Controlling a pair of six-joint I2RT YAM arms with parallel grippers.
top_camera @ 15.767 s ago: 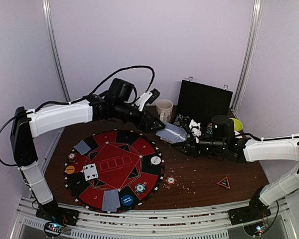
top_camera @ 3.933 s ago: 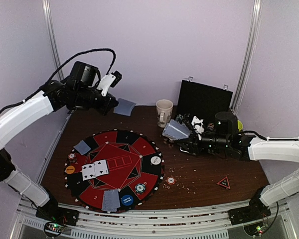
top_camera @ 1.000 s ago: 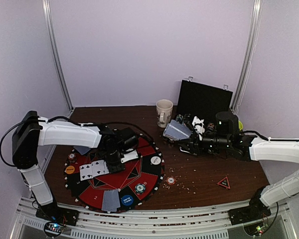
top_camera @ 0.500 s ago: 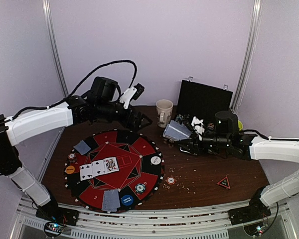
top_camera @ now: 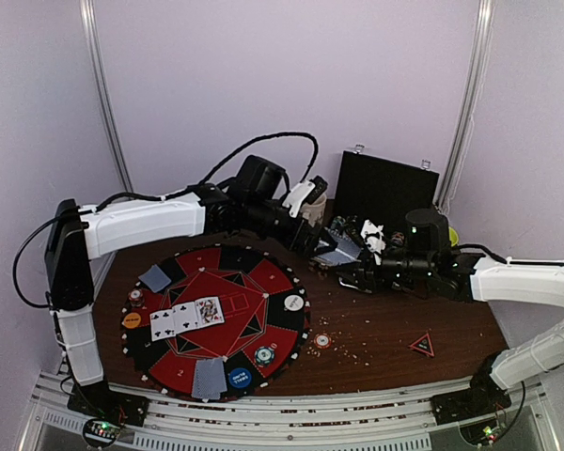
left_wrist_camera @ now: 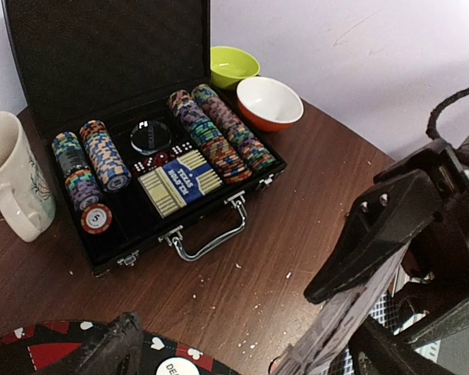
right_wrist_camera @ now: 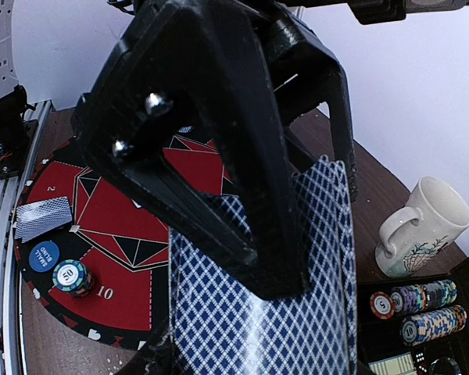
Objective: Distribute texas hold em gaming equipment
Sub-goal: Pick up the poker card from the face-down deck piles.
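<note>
Lilac walls close in the dark wooden table, and my overhead view has both arms meeting near its far edge, right of centre. The right end effector is clamped on a deck of cards. On the right wrist view, one finger lies across the blue diamond-patterned back of the top card. The left end effector hangs just beside that deck with its jaws spread wide and nothing in them. On its wrist camera, the deck's edge sits low between its two fingers.

Behind them an open black case stands against the far edge. Its tray holds rows of striped case chips, dice and a boxed pack. A cream mug stands at the case's left. A yellow-green bowl and an orange bowl sit at its right, toward the far right corner.

A round red-and-black mat covers the left half of the table. On it:
- Three face-up cards lie side by side left of its centre.
- One face-down card lies toward the left edge.
- A face-down pair lies at the near edge.
- A white button, a blue button and an orange button sit around the rim.
- One rim chip sits near the blue button and a left-rim chip just above the orange one.

A loose chip rests on bare wood just off the mat's right side. A small red triangle lies well apart, toward the right edge.
</note>
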